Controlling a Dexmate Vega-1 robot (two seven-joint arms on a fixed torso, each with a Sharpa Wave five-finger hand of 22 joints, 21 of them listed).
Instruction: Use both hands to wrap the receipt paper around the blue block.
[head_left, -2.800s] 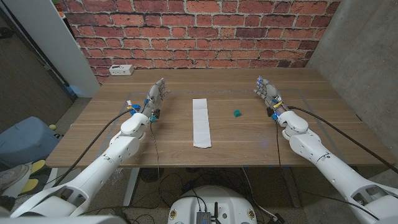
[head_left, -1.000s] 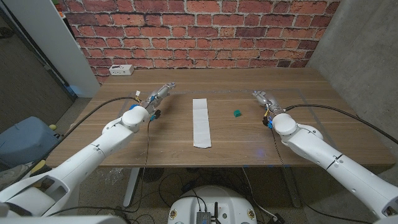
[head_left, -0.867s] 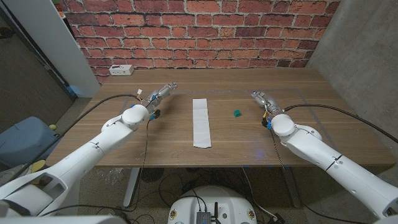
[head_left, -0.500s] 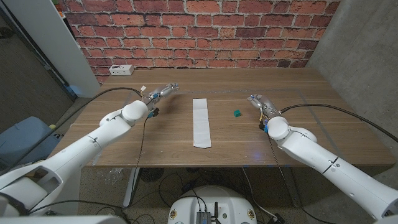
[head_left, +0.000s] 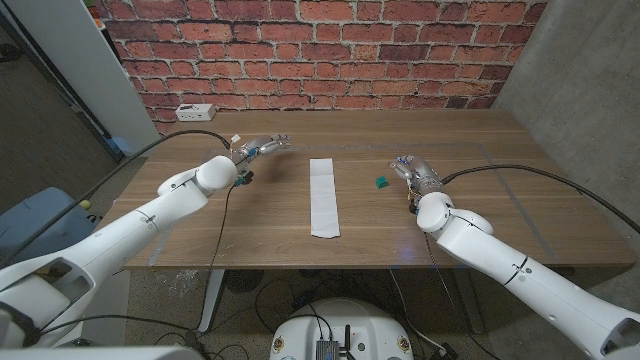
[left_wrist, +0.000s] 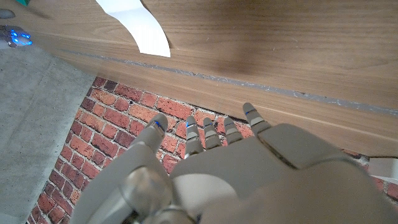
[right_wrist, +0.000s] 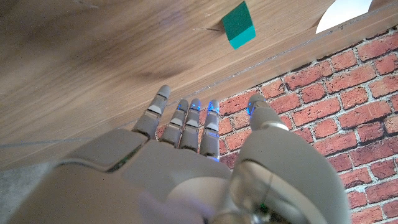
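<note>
A long white strip of receipt paper (head_left: 322, 196) lies lengthwise on the middle of the wooden table (head_left: 250, 220); one end of the strip (left_wrist: 138, 26) shows in the left wrist view. The small teal-blue block (head_left: 381, 182) sits to its right, also seen as a block (right_wrist: 239, 25) in the right wrist view. My left hand (head_left: 262, 146) hovers left of the paper's far end, fingers straight and apart, holding nothing. My right hand (head_left: 413, 170) is just right of the block, fingers partly curled, empty and apart from it.
A white power strip (head_left: 193, 113) lies at the table's far left edge. A brick wall (head_left: 320, 50) stands behind the table and a grey wall (head_left: 580, 90) to the right. Black cables run along both arms.
Both arms have swung inward. My left hand moved toward the paper's far end and my right hand moved left, closer to the block. Paper and block have not moved.
</note>
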